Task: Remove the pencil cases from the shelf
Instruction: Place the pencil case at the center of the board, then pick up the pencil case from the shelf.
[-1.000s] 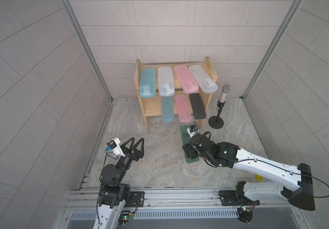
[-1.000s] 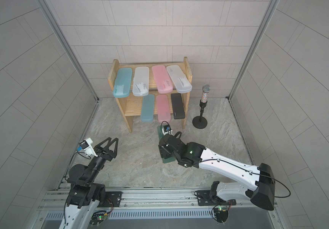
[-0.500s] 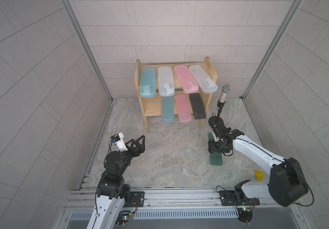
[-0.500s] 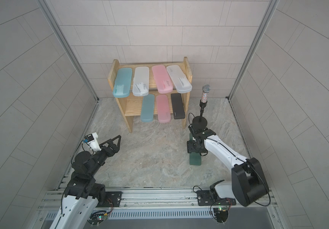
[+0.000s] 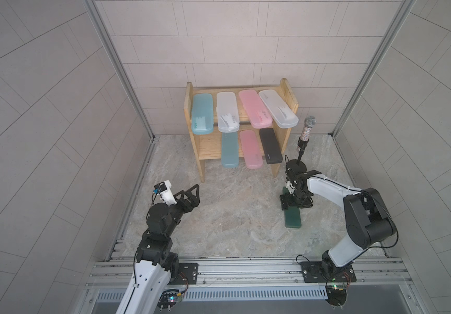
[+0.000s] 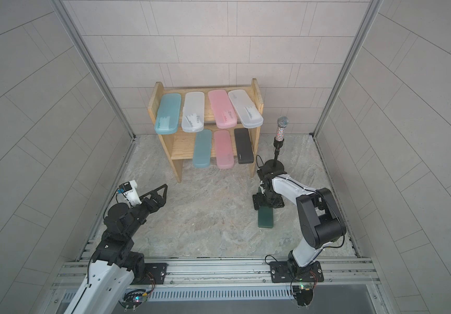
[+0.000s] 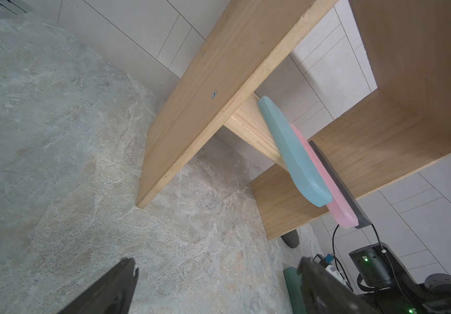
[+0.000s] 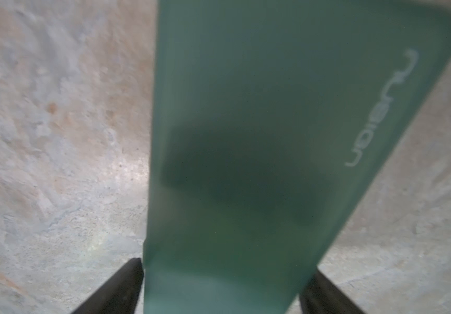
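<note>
Dark green pencil case [image 5: 293, 218] lies flat on the floor [image 5: 232, 217], clear of the shelf [image 5: 210, 146], one end between the right gripper's [image 5: 296, 204] spread, released jaws; left gripper [image 7: 217, 261] hovers wide open and empty; seven cases [image 5: 254, 112] sit shelved.

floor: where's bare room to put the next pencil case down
Widest bare floor: between the left gripper and the dark green case, from the shelf legs to the front rail. Crowded beside the microphone, where the right gripper straddles that case.
</note>
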